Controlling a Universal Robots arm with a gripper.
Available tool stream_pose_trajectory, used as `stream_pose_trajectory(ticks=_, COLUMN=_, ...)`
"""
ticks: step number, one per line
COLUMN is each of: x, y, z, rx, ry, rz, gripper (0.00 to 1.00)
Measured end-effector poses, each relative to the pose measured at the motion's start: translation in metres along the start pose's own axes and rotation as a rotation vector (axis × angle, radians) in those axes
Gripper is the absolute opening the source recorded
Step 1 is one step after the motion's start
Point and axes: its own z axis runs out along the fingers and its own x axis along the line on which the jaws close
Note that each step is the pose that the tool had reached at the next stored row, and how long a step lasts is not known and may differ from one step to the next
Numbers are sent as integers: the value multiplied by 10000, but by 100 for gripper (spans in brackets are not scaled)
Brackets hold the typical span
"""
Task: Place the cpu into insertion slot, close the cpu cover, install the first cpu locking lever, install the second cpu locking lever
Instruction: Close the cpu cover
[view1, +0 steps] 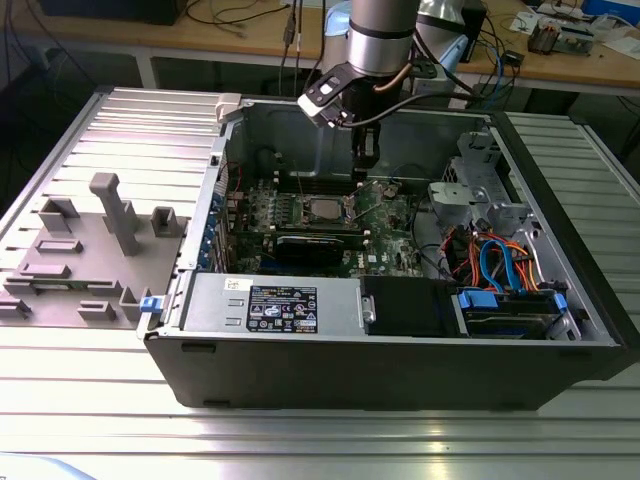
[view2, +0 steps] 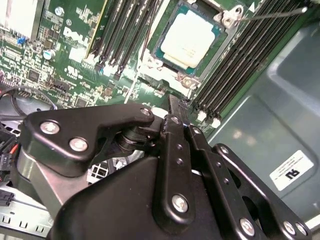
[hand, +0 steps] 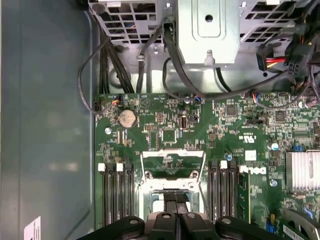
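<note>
Inside the open case (view1: 300, 370) on the bench (view1: 90, 400), the gripper (view1: 365, 165) hangs low over the green board (hand: 230, 125), just to the exterior view's right of the cpu (view2: 190, 42). Its fingers (hand: 169, 212) look pressed together with nothing between them.

The cpu lies flat in the slot (view2: 155, 50), silver top up, so the first step reads as done. The cover (hand: 172, 154) seems to stand up off the slot: in the first wrist view the board shows through its window. Closing the cover is therefore judged to be the step in hand. That calls for a push on the cover's free edge with the clenched fingertips, swinging it down squarely over the cpu without nudging the chip.

A thin lever (view2: 270, 13) juts from the slot's corner, apparently unlatched; which of the two levers it is cannot be told. The gripper's own body hides the near part of the slot in the first wrist view. The cover's exact tilt is unclear, and in the exterior view it is too small to judge.
</note>
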Motion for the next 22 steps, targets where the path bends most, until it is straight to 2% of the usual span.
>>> stream_pose_trajectory(ticks=3, x=0, y=78, z=40, rx=0, ry=0, rz=-1, gripper=11)
stream_pose_trajectory(ticks=22, x=0, y=110, z=47, rx=0, ry=0, rz=0, gripper=11)
